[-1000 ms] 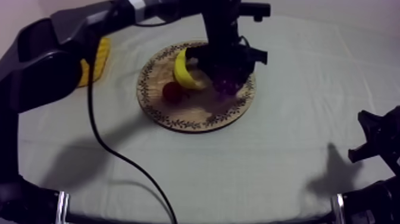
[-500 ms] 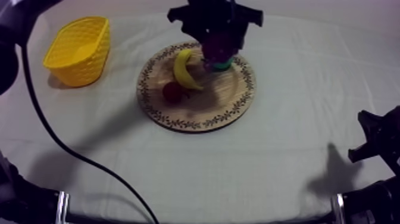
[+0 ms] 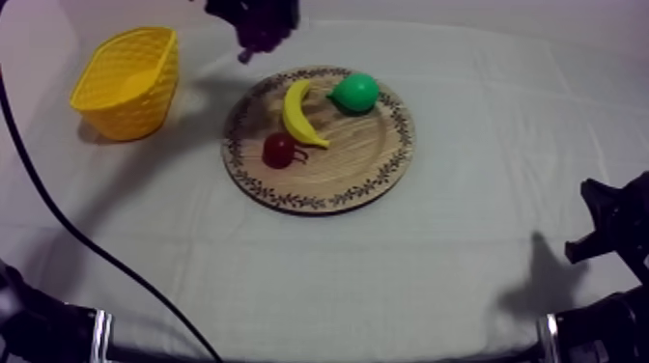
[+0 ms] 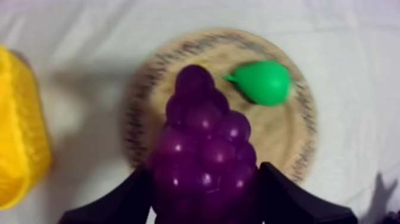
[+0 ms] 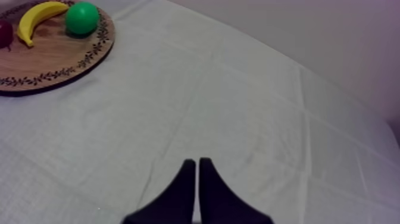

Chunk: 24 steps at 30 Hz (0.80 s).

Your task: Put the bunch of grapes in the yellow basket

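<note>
Top view, grapes: the bunch of grapes (image 3: 259, 33) hangs in my left fingers (image 3: 227, 10), clear of the wooden board (image 3: 372, 164), above the cloth at the far edge of the table (image 3: 386, 280).
Top view, way to go: the yellow basket (image 3: 101, 101) lies to the left of the bunch and nearer the camera. The bunch sits between board and basket, apart from both. My left arm is much the nearer one.
Top view, containers: I see nothing inside the basket. The board carries a banana (image 3: 301, 114), a pear (image 3: 354, 93) and a small red fruit (image 3: 279, 150).
Top view, right arm: my right fingers (image 3: 608, 227) sit low at my right, well apart from everything.
Left wrist view, grip: the fingers (image 4: 113, 205) are clenched on the wide end of the bunch (image 4: 202, 149), one on each side. Its long axis runs straight out from them, with the narrow tip over the board near the pear (image 4: 262, 82).
Left wrist view, basket: its wall (image 4: 18, 143) stands beside the bunch, not under it. I judge it needs a sideways carry before I let go.
Right wrist view: my right fingers (image 5: 187, 190) are pressed together in a narrow wedge, grasping nothing, over bare cloth. The board and its fruit are well apart.
</note>
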{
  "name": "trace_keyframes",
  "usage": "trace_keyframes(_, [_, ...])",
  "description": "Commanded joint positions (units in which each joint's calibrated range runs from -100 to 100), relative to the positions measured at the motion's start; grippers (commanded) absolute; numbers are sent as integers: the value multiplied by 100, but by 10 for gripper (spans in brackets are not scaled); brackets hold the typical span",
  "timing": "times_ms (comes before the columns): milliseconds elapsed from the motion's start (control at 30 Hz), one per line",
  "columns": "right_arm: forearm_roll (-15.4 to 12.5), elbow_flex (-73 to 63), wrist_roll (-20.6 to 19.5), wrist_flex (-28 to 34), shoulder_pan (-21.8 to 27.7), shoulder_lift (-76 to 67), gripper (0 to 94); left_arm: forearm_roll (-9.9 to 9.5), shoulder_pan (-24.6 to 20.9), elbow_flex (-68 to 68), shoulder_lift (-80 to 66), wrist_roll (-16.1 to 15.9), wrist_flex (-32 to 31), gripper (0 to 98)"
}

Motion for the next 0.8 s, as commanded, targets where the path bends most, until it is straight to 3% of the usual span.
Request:
trace_keyframes(0, [-1, 0, 1, -1, -1, 0, 3, -6, -366, 96, -19, -92, -21, 572])
trace_keyframes(433, [-1, 0, 1, -1, -1, 0, 3, -37, -1533, 227, 7, -519, -118, 574])
trace_keyframes(767, [-1, 0, 1, -1, -1, 0, 3, -138, -2058, 295, 4, -651, -118, 573])
